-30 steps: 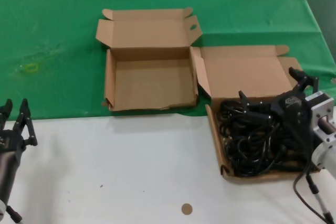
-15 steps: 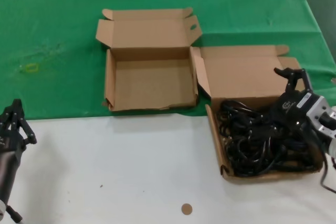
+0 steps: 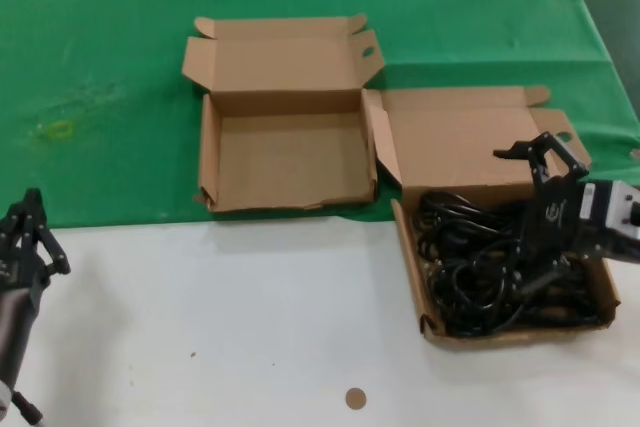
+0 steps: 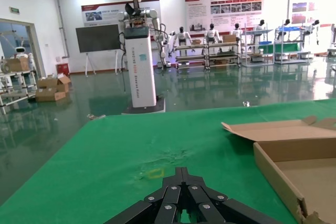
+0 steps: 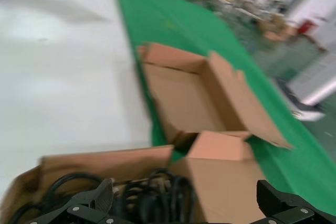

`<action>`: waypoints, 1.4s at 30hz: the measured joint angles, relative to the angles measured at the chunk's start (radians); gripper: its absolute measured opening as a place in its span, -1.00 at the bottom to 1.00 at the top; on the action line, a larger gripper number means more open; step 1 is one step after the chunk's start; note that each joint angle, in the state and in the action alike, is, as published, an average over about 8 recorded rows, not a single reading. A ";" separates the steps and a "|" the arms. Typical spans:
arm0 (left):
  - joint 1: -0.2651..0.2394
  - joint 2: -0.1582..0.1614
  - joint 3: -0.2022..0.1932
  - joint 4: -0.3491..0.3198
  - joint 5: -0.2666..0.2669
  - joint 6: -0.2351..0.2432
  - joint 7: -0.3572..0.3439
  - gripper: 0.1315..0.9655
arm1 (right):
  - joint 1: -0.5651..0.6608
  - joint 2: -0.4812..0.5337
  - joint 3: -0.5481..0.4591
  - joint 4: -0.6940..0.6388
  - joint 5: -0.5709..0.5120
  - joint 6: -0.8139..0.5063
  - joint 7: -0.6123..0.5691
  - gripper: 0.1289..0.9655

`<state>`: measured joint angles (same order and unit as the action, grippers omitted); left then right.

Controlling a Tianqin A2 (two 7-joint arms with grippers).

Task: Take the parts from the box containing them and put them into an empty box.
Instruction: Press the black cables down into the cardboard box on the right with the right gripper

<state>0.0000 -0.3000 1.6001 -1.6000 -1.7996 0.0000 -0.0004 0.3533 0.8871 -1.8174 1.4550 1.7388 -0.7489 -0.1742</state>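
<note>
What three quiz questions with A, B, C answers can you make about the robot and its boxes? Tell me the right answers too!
1. Where is the right gripper?
A. Over the box of black cables
B. Over the empty box
C. On the white table

2. How many cardboard boxes are there?
A. One
B. Two
C. Four

3. How are the right gripper's fingers?
A. Spread open
B. Shut on a cable
C. Hidden

Answers: 1 A, it hangs above the box containing them in the head view. 2 B, one empty and one full. 3 A, both fingers stand wide apart in the right wrist view, gripping nothing.
</note>
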 joint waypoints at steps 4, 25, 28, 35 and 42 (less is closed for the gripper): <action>0.000 0.000 0.000 0.000 0.000 0.000 0.000 -0.97 | 0.073 0.011 -0.026 -0.057 0.010 -0.132 -0.075 1.00; 0.000 0.000 0.000 0.000 0.000 0.000 0.000 -0.97 | 0.358 -0.014 -0.178 -0.303 -0.127 -0.472 -0.194 0.95; 0.000 0.000 0.000 0.000 0.000 0.000 0.000 -0.97 | 0.387 -0.028 -0.194 -0.336 -0.158 -0.478 -0.209 0.93; 0.000 0.000 0.000 0.000 0.000 0.000 0.000 -0.97 | 0.433 -0.065 -0.224 -0.398 -0.214 -0.477 -0.240 0.81; 0.000 0.000 0.000 0.000 0.000 0.000 0.000 -0.97 | 0.473 -0.099 -0.241 -0.449 -0.247 -0.475 -0.251 0.59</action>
<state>0.0000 -0.3000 1.6001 -1.6000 -1.7997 0.0000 -0.0004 0.8265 0.7882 -2.0584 1.0064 1.4914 -1.2237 -0.4250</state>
